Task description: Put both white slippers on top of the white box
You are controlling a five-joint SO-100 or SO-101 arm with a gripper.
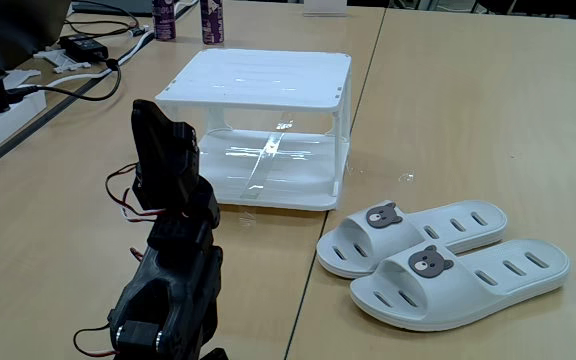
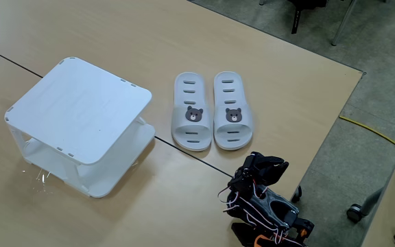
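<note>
So the white box (image 2: 81,116) is the biggest thing here: square two-tier plastic rack, flat solid top with nothing on it yet, thin legs, shiny lower shelf. Looks light and a bit slidey on the table, so I'd guess a hard bump shoves it.

The arm (image 1: 173,250) sits folded up, at about 7 o'clock from the box in a fixed view. Its claw is closed, it's tucked in a black lump with wires.

The white slippers sit side by side, touching, on the table, at roughly 3 o'clock from the box in the top-down fixed view. One slipper (image 2: 190,111) is nearer the box, the other slipper (image 2: 232,111) just beyond it. Rubbery, light, bendy, probably grippy. Best hold, I reckon, is the strap band with the bear face (image 1: 431,262), pinching through the toe opening; the sole edge is likely too wide and floppy.
</note>
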